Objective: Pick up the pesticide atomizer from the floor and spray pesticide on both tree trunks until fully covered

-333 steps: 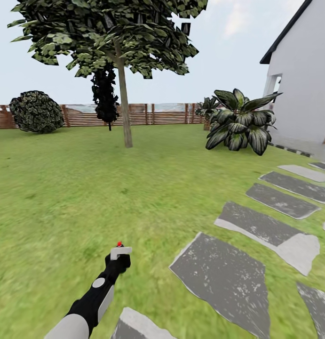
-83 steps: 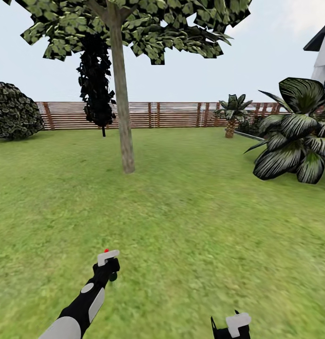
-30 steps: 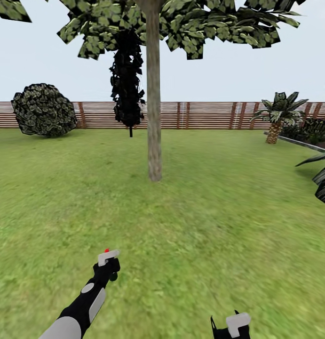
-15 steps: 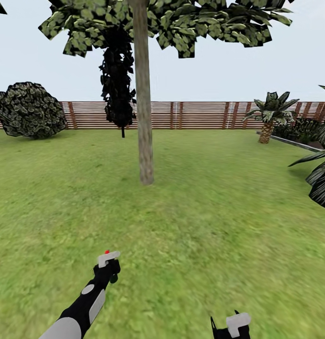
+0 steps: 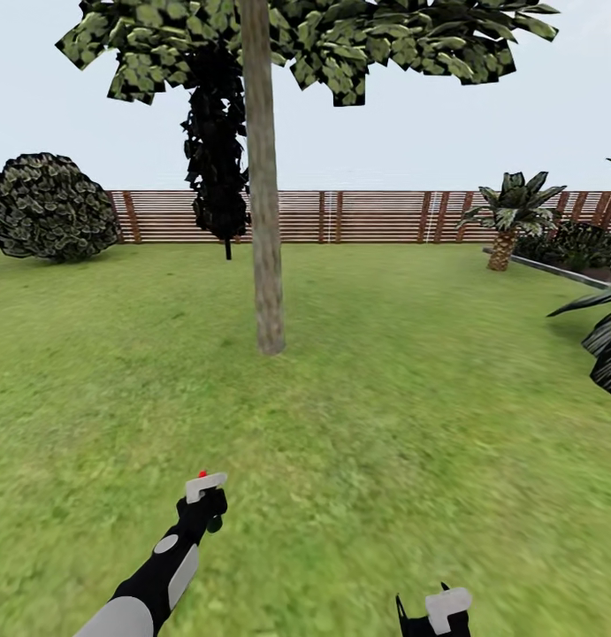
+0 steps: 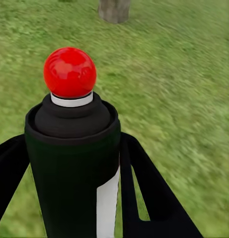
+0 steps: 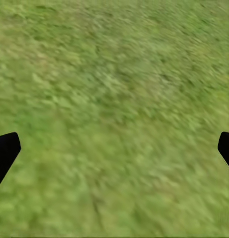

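The pesticide atomizer (image 6: 69, 163) is a near-black cylinder with a pale stripe and a red ball on top. It stands upright between the black fingers of my left gripper (image 6: 74, 178), which is shut on it. In the head view the left gripper (image 5: 204, 497) is held low over the lawn, with the atomizer's red cap (image 5: 202, 474) showing above it. One tree stands ahead, its mottled grey-brown trunk (image 5: 264, 221) rising to a blocky green crown (image 5: 340, 44). The trunk's base (image 6: 114, 9) lies beyond the atomizer. My right gripper (image 7: 114, 148) is open over bare grass and sits low in the head view (image 5: 433, 612).
A brown slat fence (image 5: 385, 217) closes the far side of the lawn. A dark narrow conifer (image 5: 215, 150) stands behind the trunk. A round bush (image 5: 49, 208) is at far left, a small palm (image 5: 510, 217) at far right, and a large-leafed plant (image 5: 610, 345) at the right edge.
The whole view has shifted and drawn a little nearer the tree, so the trunk's base sits lower in the picture. Both arms keep the same pose, and the atomizer stays held.
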Available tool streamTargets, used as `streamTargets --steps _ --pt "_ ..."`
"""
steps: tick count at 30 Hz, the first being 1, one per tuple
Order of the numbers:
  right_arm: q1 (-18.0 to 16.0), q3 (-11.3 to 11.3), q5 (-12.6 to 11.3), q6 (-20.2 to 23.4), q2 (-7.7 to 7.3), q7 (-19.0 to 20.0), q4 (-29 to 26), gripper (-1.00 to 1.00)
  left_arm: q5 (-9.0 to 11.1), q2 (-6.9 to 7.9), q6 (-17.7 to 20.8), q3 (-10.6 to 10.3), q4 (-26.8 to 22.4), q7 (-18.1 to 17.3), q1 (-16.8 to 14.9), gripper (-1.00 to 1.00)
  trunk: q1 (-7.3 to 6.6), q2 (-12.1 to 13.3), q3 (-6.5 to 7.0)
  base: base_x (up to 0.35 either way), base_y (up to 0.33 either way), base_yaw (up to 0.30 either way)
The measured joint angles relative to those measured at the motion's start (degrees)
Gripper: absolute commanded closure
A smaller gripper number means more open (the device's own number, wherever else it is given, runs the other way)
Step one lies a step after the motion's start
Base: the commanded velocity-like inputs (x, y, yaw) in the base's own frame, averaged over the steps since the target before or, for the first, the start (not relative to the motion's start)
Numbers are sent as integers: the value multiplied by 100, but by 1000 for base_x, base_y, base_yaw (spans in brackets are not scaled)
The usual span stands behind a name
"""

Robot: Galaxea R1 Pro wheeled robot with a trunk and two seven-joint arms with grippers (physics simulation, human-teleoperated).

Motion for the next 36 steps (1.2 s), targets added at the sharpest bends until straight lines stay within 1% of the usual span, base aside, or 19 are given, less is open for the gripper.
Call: streamTargets --steps 36 --pt "0 -7 4 -2 -9 0 -27 -100 36 2 9 22 0 0 0 100 0 0 0 350 -4 0"
